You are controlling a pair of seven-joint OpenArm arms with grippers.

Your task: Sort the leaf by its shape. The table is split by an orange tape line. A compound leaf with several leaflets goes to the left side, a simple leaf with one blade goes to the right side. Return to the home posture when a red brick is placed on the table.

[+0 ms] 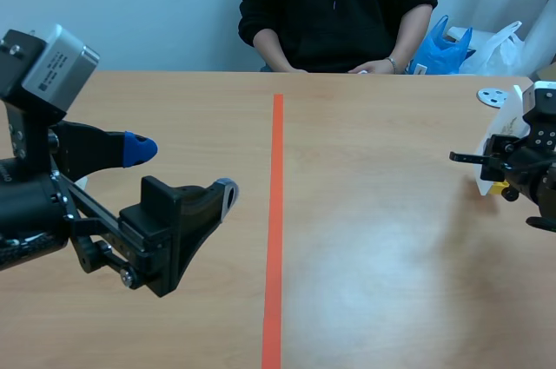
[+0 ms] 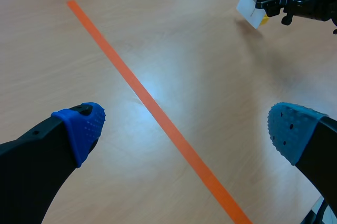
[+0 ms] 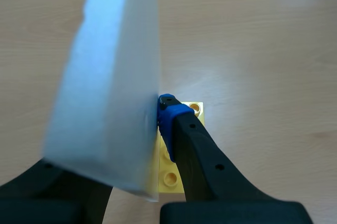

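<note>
Left gripper point(image 1: 182, 171): we see it spread, at 9 o'clock.
Right gripper point(image 3: 131, 121): pinching the white card point(image 3: 110, 76) on its yellow brick point(image 3: 171, 178), 3 o'clock.

Arms apart, one at each side.
Left gripper point(image 1: 182, 172) hovers with fingers spread wide; right gripper point(image 3: 131, 126) is clamped on a card point(image 3: 110, 76).

Bright, even light; pale glare sheens the table point(image 1: 382, 239).
</note>
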